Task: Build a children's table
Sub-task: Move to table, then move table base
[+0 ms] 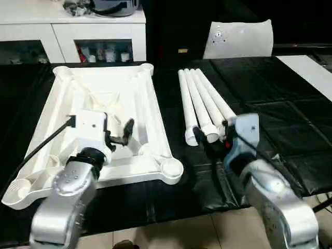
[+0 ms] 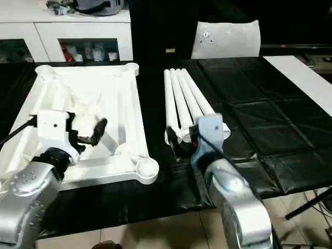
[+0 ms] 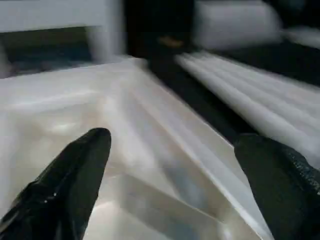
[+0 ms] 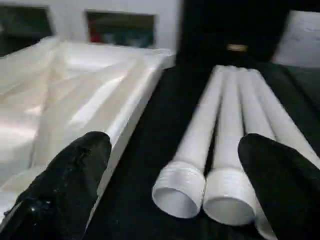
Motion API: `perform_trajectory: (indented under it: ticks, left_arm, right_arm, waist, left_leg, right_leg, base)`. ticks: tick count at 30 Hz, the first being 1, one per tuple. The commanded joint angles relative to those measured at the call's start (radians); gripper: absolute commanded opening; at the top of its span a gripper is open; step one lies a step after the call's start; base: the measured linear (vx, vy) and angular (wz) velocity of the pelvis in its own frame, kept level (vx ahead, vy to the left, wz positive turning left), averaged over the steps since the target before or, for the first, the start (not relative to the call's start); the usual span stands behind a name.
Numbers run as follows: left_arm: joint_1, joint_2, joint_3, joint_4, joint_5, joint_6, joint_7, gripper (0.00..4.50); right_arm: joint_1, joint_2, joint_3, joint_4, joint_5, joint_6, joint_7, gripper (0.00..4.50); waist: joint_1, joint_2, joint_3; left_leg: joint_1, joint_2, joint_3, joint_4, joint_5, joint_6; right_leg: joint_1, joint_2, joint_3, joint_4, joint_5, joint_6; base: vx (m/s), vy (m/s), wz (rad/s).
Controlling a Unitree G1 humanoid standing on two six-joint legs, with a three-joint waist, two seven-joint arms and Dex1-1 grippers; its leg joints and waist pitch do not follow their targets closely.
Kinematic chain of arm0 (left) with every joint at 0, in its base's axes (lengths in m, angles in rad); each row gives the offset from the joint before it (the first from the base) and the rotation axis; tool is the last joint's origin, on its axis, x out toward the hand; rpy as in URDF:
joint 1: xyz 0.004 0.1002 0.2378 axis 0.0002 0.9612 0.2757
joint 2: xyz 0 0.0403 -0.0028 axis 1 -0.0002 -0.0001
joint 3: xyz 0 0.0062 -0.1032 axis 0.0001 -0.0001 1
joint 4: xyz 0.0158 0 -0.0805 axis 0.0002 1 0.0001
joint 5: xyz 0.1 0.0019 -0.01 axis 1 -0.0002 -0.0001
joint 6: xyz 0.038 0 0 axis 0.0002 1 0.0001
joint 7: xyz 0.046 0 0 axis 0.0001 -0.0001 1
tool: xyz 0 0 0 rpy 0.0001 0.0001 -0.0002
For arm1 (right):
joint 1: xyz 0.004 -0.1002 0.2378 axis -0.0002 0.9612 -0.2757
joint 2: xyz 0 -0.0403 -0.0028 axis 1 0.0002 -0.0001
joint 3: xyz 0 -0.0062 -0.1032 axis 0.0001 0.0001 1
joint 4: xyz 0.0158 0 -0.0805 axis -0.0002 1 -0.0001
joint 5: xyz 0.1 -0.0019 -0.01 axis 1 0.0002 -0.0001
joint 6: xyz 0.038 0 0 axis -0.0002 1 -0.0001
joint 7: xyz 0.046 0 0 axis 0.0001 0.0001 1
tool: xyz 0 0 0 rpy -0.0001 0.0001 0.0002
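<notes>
Black table [image 1: 270,129]: tabletop [image 1: 145,98], legs [image 1: 199,101]

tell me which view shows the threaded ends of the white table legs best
The right wrist view: the four long white tapered tubular legs lie close, two open ribbed ends facing the camera. Both eye views show all four side by side on the black-covered table, ends small and partly behind the right arm. The left wrist view shows blurred shafts.

Head pair downward; close wrist views sharing tabletop [image 1: 104,119], legs [image 4: 220,150].
</notes>
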Motion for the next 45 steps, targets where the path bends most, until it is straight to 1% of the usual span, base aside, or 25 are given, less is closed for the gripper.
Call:
perform_trajectory:
  ticks: [1,2,3,4,5,6,9,10,11,14,16,18,20,21,22,24,25,26,27,30,33,34,36,37,45]
  left_arm:
    - [-0.007,0.030,-0.060,0.023,-0.006,-0.037,-0.108,4.42]
    - [-0.006,0.040,-0.068,0.025,-0.010,-0.049,-0.133,4.42]
    - [-0.003,0.059,-0.079,0.023,-0.024,-0.057,-0.176,4.42]
    - [0.001,0.091,-0.099,0.018,-0.043,-0.066,-0.242,4.42]
    - [0.002,0.112,-0.110,0.015,-0.056,-0.070,-0.282,4.42]
    - [0.003,0.124,-0.116,0.014,-0.063,-0.071,-0.305,4.42]
    - [-0.004,0.175,-0.129,0.014,-0.098,-0.061,-0.384,4.42]
    - [-0.006,0.224,-0.139,0.013,-0.131,-0.038,-0.461,4.27]
    - [-0.005,0.244,-0.144,0.014,-0.141,-0.031,-0.493,4.16]
    - [-0.003,0.293,-0.160,0.023,-0.156,-0.020,-0.567,4.05]
    - [-0.012,0.325,-0.185,0.035,-0.138,-0.023,-0.597,3.77]
    - [-0.023,0.344,-0.208,0.049,-0.119,-0.021,-0.613,3.63]
    - [-0.035,0.360,-0.236,0.067,-0.094,-0.028,-0.622,3.51]
    - [-0.053,0.373,-0.272,0.107,-0.046,-0.053,-0.620,3.31]
    - [-0.058,0.373,-0.280,0.121,-0.032,-0.055,-0.617,3.31]
    - [-0.062,0.372,-0.283,0.132,-0.022,-0.051,-0.612,3.17]
    - [-0.069,0.372,-0.288,0.144,-0.014,-0.055,-0.610,3.05]
    - [-0.075,0.370,-0.292,0.152,-0.007,-0.062,-0.608,2.94]
    - [-0.083,0.364,-0.295,0.168,0.003,-0.074,-0.604,2.85]
    - [-0.112,0.346,-0.304,0.215,0.017,-0.104,-0.604,2.61]
    - [-0.124,0.338,-0.310,0.238,0.029,-0.123,-0.611,2.41]
    - [-0.127,0.335,-0.312,0.243,0.030,-0.125,-0.614,2.24]
    - [-0.135,0.332,-0.319,0.253,0.030,-0.126,-0.627,2.08]
    - [-0.140,0.332,-0.326,0.258,0.028,-0.127,-0.641,2.00]
    - [-0.137,0.345,-0.350,0.260,0.028,-0.119,-0.683,1.30]
  right_arm:
    - [-0.003,-0.039,0.007,0.022,0.016,-0.007,0.069,4.50]
    - [-0.003,-0.054,0.010,0.022,0.022,-0.009,0.091,4.50]
    - [0.002,-0.080,0.011,0.011,0.037,-0.011,0.130,4.50]
    - [0.012,-0.109,-0.004,-0.010,0.071,0.007,0.178,4.50]
    - [0.020,-0.136,-0.009,-0.024,0.085,0.003,0.216,4.50]
    - [0.025,-0.153,-0.011,-0.032,0.092,0.000,0.239,4.50]
    - [0.049,-0.221,-0.022,-0.055,0.128,0.004,0.319,4.50]
    - [0.077,-0.276,-0.030,-0.076,0.171,0.010,0.392,4.50]
    - [0.089,-0.300,-0.029,-0.083,0.181,0.004,0.424,4.50]
    - [0.114,-0.345,-0.032,-0.098,0.196,0.004,0.473,4.50]
    - [0.122,-0.360,-0.038,-0.103,0.208,0.008,0.491,4.50]
    - [0.128,-0.376,-0.039,-0.111,0.217,0.011,0.508,4.50]
    - [0.139,-0.397,-0.039,-0.120,0.233,0.012,0.526,4.50]
    - [0.155,-0.419,-0.028,-0.129,0.233,0.006,0.533,4.50]
    - [0.160,-0.423,-0.024,-0.132,0.228,0.004,0.535,4.50]
    - [0.166,-0.429,-0.018,-0.134,0.222,0.003,0.539,4.50]
    - [0.171,-0.437,-0.014,-0.135,0.233,0.012,0.552,4.50]
    - [0.176,-0.443,-0.013,-0.137,0.239,0.016,0.560,4.50]
    - [0.181,-0.443,-0.012,-0.140,0.245,0.019,0.565,4.50]
    - [0.194,-0.454,-0.007,-0.146,0.245,0.019,0.561,4.50]
    - [0.198,-0.458,-0.005,-0.146,0.242,0.018,0.553,4.50]
    - [0.200,-0.459,-0.006,-0.149,0.243,0.019,0.553,4.50]
    - [0.207,-0.462,-0.009,-0.157,0.245,0.019,0.554,4.50]
    - [0.212,-0.464,-0.012,-0.161,0.246,0.019,0.555,4.50]
    - [0.230,-0.479,-0.015,-0.168,0.258,0.017,0.556,4.50]
  waist:
    - [0.005,0.016,-0.042]
    - [0.009,0.018,-0.046]
    - [0.012,0.021,-0.053]
    - [0.014,0.022,-0.057]
    - [0.020,0.029,-0.058]
    - [0.020,0.028,-0.059]
    - [0.025,0.028,-0.060]
    - [0.027,0.030,-0.059]
    - [0.031,0.034,-0.058]
    - [0.032,0.030,-0.049]
    - [0.033,0.027,-0.042]
    - [0.035,0.035,-0.039]
    - [0.036,0.034,-0.039]
    - [0.039,0.037,-0.035]
    - [0.038,0.035,-0.033]
    - [0.038,0.036,-0.041]
    - [0.040,0.037,-0.045]
    - [0.043,0.040,-0.048]
    - [0.045,0.050,-0.051]
    - [0.043,0.047,-0.056]
    - [0.044,0.055,-0.057]
    - [0.045,0.061,-0.058]
    - [0.043,0.059,-0.059]
    - [0.043,0.064,-0.059]
    - [0.042,0.069,-0.058]
  left_leg:
    - [0.017,0.074,-0.034,-0.085,-0.352,-0.023]
    - [0.014,0.077,-0.025,-0.085,-0.315,-0.014]
    - [0.010,0.080,-0.023,-0.085,-0.256,-0.004]
    - [0.009,0.083,-0.021,-0.084,-0.223,0.003]
    - [0.013,0.086,-0.019,-0.080,-0.190,0.013]
    - [0.013,0.086,-0.016,-0.079,-0.167,0.019]
    - [0.015,0.084,-0.008,-0.072,-0.131,0.040]
    - [0.017,0.084,-0.008,-0.072,-0.145,0.045]
    - [0.020,0.086,-0.009,-0.072,-0.158,0.045]
    - [0.024,0.086,-0.004,-0.076,-0.225,0.044]
    - [0.029,0.083,0.000,-0.078,-0.267,0.036]
    - [0.035,0.083,0.000,-0.078,-0.299,0.026]
    - [0.044,0.083,0.001,-0.078,-0.332,0.016]
    - [0.047,0.082,0.001,-0.079,-0.354,0.014]
    - [0.051,0.081,0.002,-0.079,-0.372,0.011]
    - [0.040,0.080,-0.001,-0.083,-0.351,0.009]
    - [0.040,0.083,-0.002,-0.083,-0.341,0.011]
    - [0.038,0.086,-0.001,-0.083,-0.320,0.019]
    - [0.037,0.085,-0.001,-0.081,-0.307,0.023]
    - [0.029,0.085,0.002,-0.077,-0.258,0.041]
    - [0.027,0.082,0.004,-0.073,-0.237,0.052]
    - [0.028,0.081,0.004,-0.071,-0.237,0.054]
    - [0.027,0.083,0.003,-0.072,-0.239,0.055]
    - [0.028,0.082,0.004,-0.072,-0.240,0.056]
    - [0.031,0.081,0.004,-0.072,-0.268,0.054]
  right_leg:
    - [0.007,-0.144,0.080,-0.103,-0.362,-0.041]
    - [0.011,-0.145,0.079,-0.096,-0.312,-0.057]
    - [0.021,-0.147,0.076,-0.085,-0.224,-0.082]
    - [0.025,-0.147,0.075,-0.080,-0.169,-0.091]
    - [0.022,-0.146,0.075,-0.073,-0.083,-0.106]
    - [0.028,-0.146,0.075,-0.066,-0.022,-0.118]
    - [0.033,-0.150,0.073,-0.061,0.042,-0.144]
    - [0.035,-0.153,0.072,-0.065,0.011,-0.146]
    - [0.035,-0.153,0.073,-0.067,-0.011,-0.140]
    - [0.028,-0.154,0.075,-0.082,-0.159,-0.138]
    - [0.022,-0.153,0.076,-0.091,-0.293,-0.124]
    - [0.016,-0.154,0.077,-0.098,-0.371,-0.110]
    - [0.010,-0.154,0.078,-0.105,-0.427,-0.094]
    - [0.007,-0.155,0.078,-0.112,-0.467,-0.078]
    - [0.002,-0.154,0.078,-0.117,-0.497,-0.068]
    - [0.012,-0.156,0.073,-0.110,-0.480,-0.060]
    - [0.013,-0.156,0.072,-0.106,-0.453,-0.063]
    - [0.011,-0.155,0.074,-0.102,-0.394,-0.074]
    - [0.013,-0.156,0.074,-0.096,-0.351,-0.089]
    - [0.020,-0.155,0.073,-0.091,-0.254,-0.112]
    - [0.023,-0.156,0.073,-0.091,-0.261,-0.113]
    - [0.022,-0.157,0.072,-0.093,-0.277,-0.110]
    - [0.022,-0.155,0.071,-0.094,-0.288,-0.105]
    - [0.021,-0.153,0.071,-0.094,-0.289,-0.104]
    - [0.016,-0.154,0.071,-0.102,-0.361,-0.090]
  base:
    - [0.000,0.000,0.00]
    - [0.000,0.000,0.00]
    - [0.000,0.000,0.00]
    - [0.000,0.000,0.00]
    - [0.051,0.024,-0.02]
    - [0.052,0.012,-0.01]
    - [0.017,0.004,0.00]
    - [0.000,0.000,0.00]
    - [0.000,0.000,0.00]
    - [0.000,0.000,0.00]
    - [0.000,0.000,0.00]
    - [0.000,0.000,0.00]
    - [0.000,0.000,0.00]
    - [0.000,0.000,0.00]
    - [0.000,0.000,0.00]
    - [0.000,0.000,0.00]
    - [0.000,0.000,0.00]
    - [0.000,0.000,0.00]
    - [0.000,0.000,0.00]
    - [0.000,0.000,0.00]
    - [0.000,0.000,0.00]
    - [0.000,0.000,0.00]
    - [0.000,0.000,0.00]
    - [0.000,0.000,0.00]
    - [0.000,0.000,0.00]
